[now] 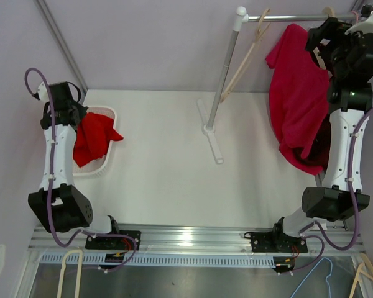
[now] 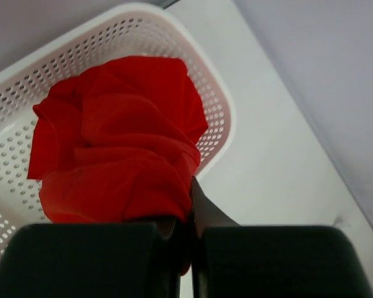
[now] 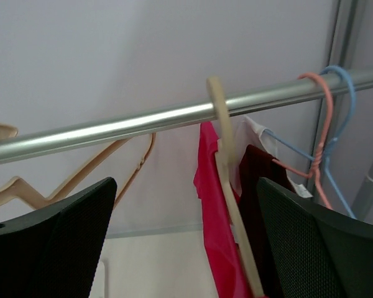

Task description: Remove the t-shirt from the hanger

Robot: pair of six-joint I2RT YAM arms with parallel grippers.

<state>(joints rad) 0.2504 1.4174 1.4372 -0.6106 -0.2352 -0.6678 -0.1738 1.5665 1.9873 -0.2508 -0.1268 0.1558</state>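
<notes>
Overhead, a white tabletop (image 1: pixel 168 161) enclosed by pale lilac walls (image 1: pixel 143 43) carries a clothes rack. Its slanting grey upright pole (image 1: pixel 224 68) rises from a white bar-shaped foot (image 1: pixel 210 139) to a silver metal rail (image 1: pixel 292 17) at the far right. The magenta-red t-shirt (image 1: pixel 298 93) hangs from a cream plastic hanger (image 3: pixel 224 161) hooked on that rail, just beside a dark maroon garment (image 3: pixel 261 186). The right gripper (image 3: pixel 186 248) is raised to the rail, its fingers spread wide on either side of the hanger, gripping nothing. At the left edge a white perforated plastic basket (image 2: pixel 217 93) sits on the tabletop. The left gripper (image 2: pixel 189 248) above it is closed, pinching a crumpled red cloth (image 2: pixel 118 149) that lies in the basket.
</notes>
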